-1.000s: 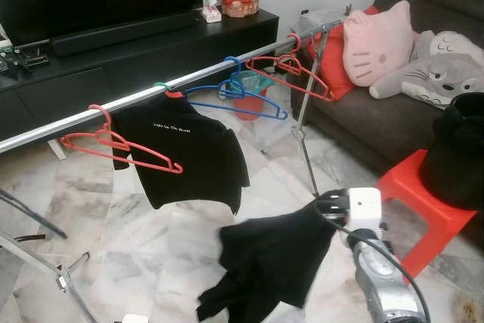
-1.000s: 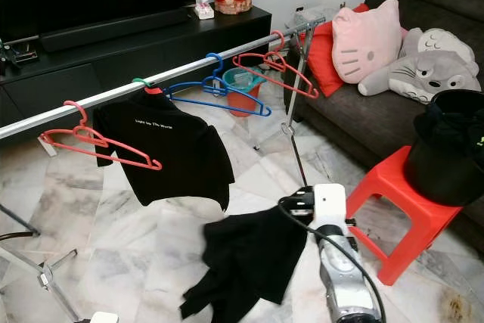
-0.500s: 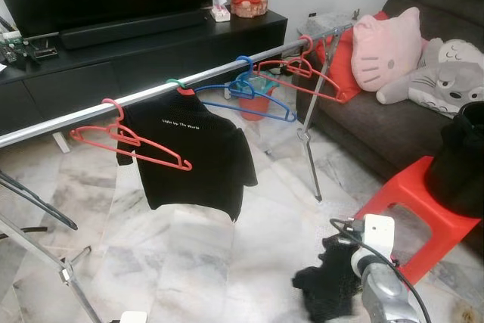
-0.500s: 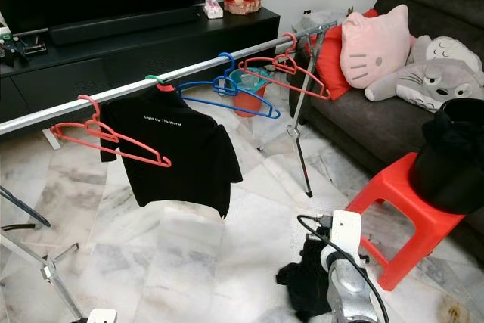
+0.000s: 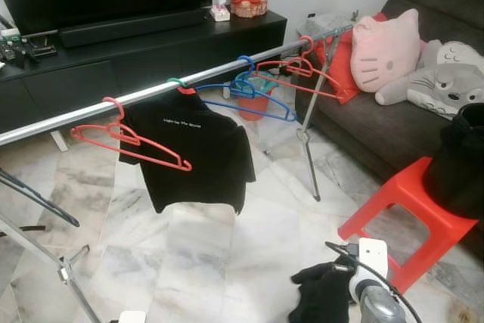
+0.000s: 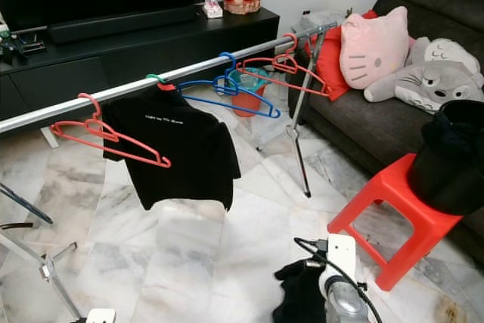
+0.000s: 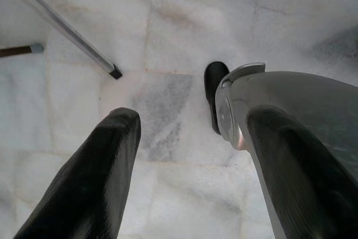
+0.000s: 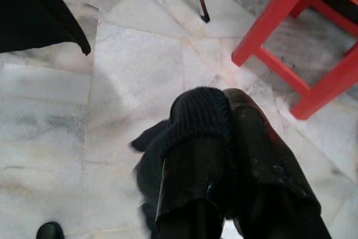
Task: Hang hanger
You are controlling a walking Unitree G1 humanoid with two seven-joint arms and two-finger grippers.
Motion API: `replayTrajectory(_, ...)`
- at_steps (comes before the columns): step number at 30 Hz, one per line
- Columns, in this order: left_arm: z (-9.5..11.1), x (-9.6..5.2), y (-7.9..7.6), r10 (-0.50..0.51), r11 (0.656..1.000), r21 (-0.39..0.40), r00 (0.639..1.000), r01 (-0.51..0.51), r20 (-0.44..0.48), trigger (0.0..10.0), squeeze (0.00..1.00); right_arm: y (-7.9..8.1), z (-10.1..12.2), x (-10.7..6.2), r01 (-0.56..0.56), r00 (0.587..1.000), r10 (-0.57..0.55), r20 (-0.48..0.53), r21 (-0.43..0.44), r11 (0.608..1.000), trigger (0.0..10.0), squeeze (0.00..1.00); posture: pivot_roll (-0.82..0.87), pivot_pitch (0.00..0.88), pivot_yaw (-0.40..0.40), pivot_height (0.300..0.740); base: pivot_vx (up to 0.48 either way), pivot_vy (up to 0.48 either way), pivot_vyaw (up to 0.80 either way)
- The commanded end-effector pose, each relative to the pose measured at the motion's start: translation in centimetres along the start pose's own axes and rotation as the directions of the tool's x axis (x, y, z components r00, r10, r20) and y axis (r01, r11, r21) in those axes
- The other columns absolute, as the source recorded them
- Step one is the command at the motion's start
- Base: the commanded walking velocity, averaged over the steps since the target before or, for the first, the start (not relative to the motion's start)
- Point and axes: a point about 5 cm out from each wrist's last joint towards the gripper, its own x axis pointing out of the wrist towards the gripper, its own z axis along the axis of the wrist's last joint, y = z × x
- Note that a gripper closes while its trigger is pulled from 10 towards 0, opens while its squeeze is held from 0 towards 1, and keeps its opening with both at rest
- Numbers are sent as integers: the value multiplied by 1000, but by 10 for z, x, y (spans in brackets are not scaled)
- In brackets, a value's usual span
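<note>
A silver clothes rail (image 5: pixel 219 73) runs from near left to far right. On it hang an empty red hanger (image 5: pixel 128 141), a black T-shirt (image 5: pixel 189 153) on a green-hooked hanger, a blue hanger (image 5: pixel 242 97) and another red hanger (image 5: pixel 302 75). Low at the right, my right gripper (image 8: pixel 224 118) is shut on a bunched black garment (image 5: pixel 321 300), well above the marble floor and in front of the rail. My left gripper (image 7: pixel 190 138) hangs open over the floor with nothing between its fingers.
A red stool (image 5: pixel 401 213) with a black bag (image 5: pixel 461 160) on it stands right of my right arm. Beyond it is a dark sofa (image 5: pixel 378 122) with plush cushions. A black TV cabinet (image 5: pixel 113 66) lies behind the rail, and rack legs (image 5: pixel 45 259) cross the floor at left.
My right arm has dropped lower with the black garment, which hung spread out a second ago and is now bunched up. The camera has shifted slightly.
</note>
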Motion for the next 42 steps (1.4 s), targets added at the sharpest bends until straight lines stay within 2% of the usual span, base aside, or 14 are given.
replayTrajectory(1,-15,-3,-6,-17,1000,7,998,18,-63,10000,0,-4,7,1,8,999,-8,41,-6,1000,10000,0,-19,0,-66,740,0,-319,800)
replayTrajectory(4,-16,-3,-6,-22,1000,14,997,23,-68,10000,0,-5,7,1,10,999,-10,45,-1,1000,10000,0,-16,0,-67,740,0,-319,800)
replayTrajectory(27,-18,-4,-8,-4,1000,2,998,4,-63,10000,0,3,35,8,-35,990,36,139,-7,999,10000,0,-9,0,-85,740,0,-316,0)
replayTrajectory(35,-10,-4,-9,14,999,-52,1000,-13,23,10000,0,3,42,10,-38,986,41,159,-20,999,10000,0,4,0,-87,740,0,-314,0)
replayTrajectory(40,2,-4,-7,58,996,-76,989,-48,139,10000,0,1,46,10,-40,984,44,172,-28,999,10000,0,10,0,-91,740,0,0,0)
replayTrajectory(42,4,-5,-6,64,996,-76,986,-53,157,10000,0,1,46,10,-40,984,44,173,-29,999,10000,0,8,0,-91,740,0,0,0)
